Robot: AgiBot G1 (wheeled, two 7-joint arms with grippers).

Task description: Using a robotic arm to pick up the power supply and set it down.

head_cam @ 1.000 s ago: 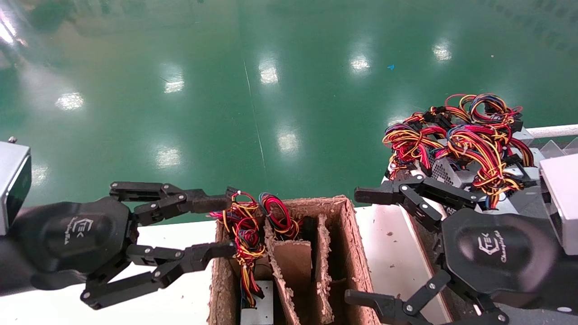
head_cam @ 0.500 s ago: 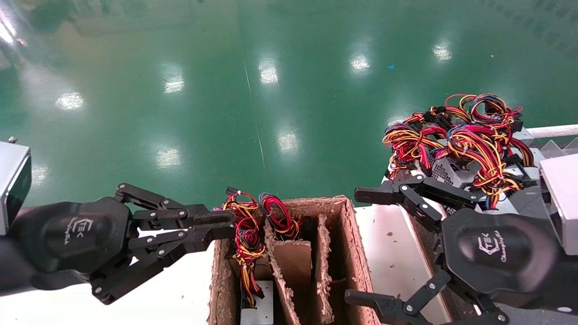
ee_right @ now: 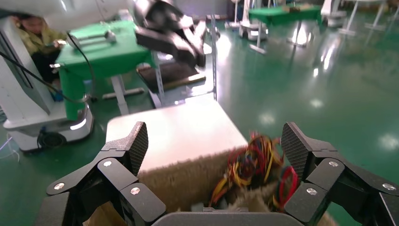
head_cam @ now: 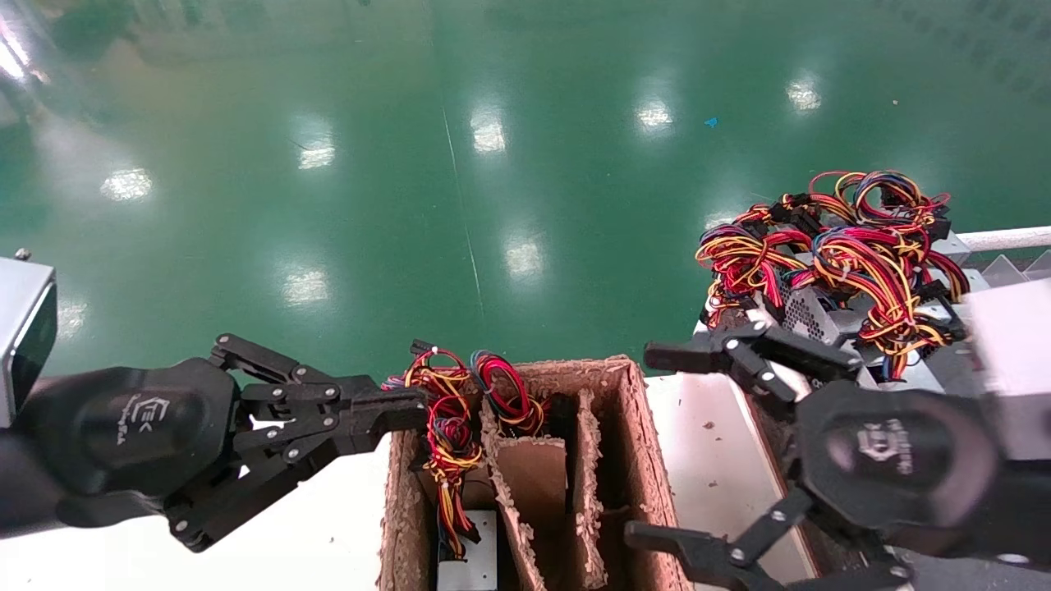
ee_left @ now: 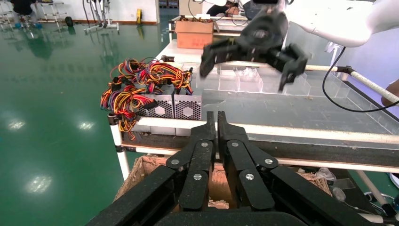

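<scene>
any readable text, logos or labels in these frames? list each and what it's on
White logo mark with small script beside it, on the left gripper housing: script too small to read.
White logo on the right gripper housing: blurred, unreadable.
Power supplies, cardboard box and the other views: no legible text or labels.

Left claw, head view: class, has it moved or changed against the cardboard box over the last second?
Yes. The left claw has shut at the cardboard box's left rim; a second ago its fingers were spread wide around the wire bundle there.
</scene>
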